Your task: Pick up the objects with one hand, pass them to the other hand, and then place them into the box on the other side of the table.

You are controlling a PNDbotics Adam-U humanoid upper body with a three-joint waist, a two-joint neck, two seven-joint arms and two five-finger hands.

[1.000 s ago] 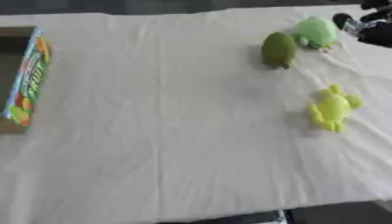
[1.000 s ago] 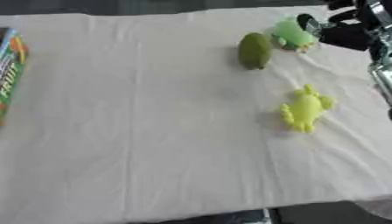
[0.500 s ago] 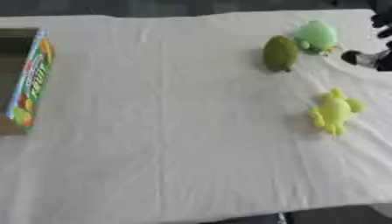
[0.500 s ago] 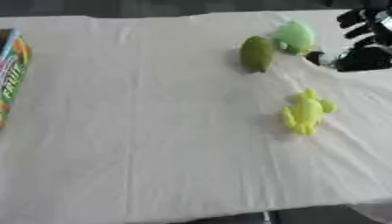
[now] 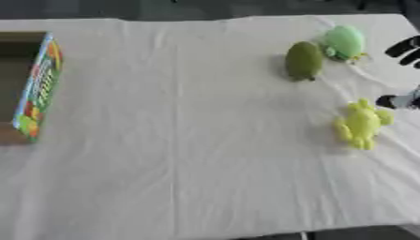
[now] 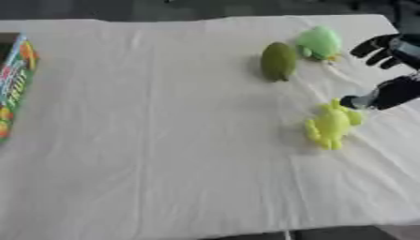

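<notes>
The right hand hangs open beside the yellow toy, holding nothing, thumb low near its top; I think it means to grab that one first; the toy is bright, lumpy, with small legs, lying on the table; the box waits far across; the left hand is out of sight.

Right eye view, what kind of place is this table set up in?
Probably a robot test bench, not a home: a table under a plain white cloth, a colourful printed cardboard box at its left edge, small green toys like the yellow-green turtle-shaped toy, and a black robot hand reaching in.
</notes>
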